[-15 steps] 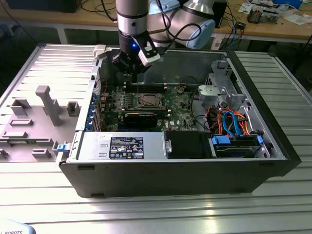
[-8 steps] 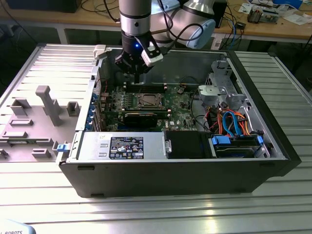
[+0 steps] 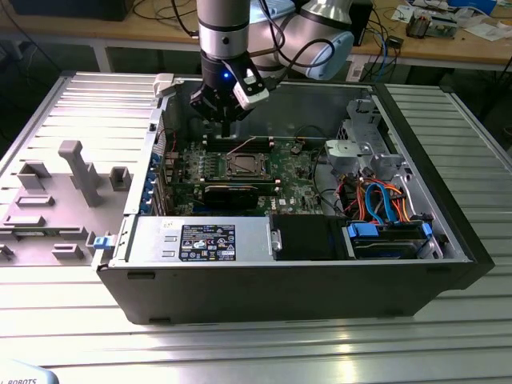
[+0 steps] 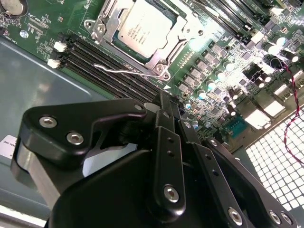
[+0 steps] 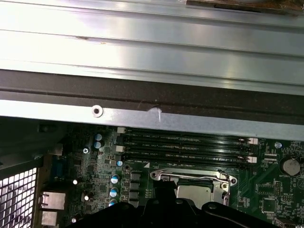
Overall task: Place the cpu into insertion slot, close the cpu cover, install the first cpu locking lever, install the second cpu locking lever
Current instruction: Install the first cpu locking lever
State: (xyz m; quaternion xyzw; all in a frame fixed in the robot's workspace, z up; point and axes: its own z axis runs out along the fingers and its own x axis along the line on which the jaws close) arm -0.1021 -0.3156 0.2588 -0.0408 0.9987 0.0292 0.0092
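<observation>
Jaws pressed together, nothing between them; gripper hangs above board, tips clear of all parts. Cpu sits in insertion slot just ahead of jaw tips, apart from them. Cpu cover lies flat over chip, framing it. Thin wire locking lever runs along socket edge nearest jaws. Black memory slots lie beside socket. Green motherboard is under all, inside open pc case.

Ribbed metal table underneath; wooden bench at back w/ cables; bright even light.
</observation>
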